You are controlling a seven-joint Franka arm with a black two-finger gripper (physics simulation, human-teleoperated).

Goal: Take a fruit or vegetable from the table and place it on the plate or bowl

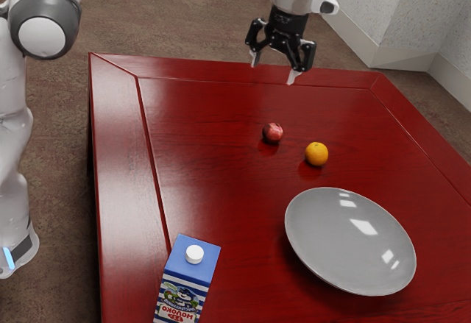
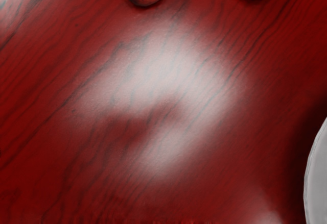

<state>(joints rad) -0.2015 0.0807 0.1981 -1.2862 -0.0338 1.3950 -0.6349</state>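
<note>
The red fruit (image 1: 272, 132) lies on the table (image 1: 191, 161), untouched, with the orange (image 1: 316, 154) near it and the plate (image 1: 349, 242) a little further off. The gripper (image 1: 272, 71) is seen high above the table's far edge, its fingers spread wide and empty. It should be centred over the red fruit, lowered straight, and closed only once both fingers straddle it, lest the fruit be nudged into rolling.

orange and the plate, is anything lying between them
Nothing: in the exterior view, the stretch of red table between the orange and the plate is bare.
</note>
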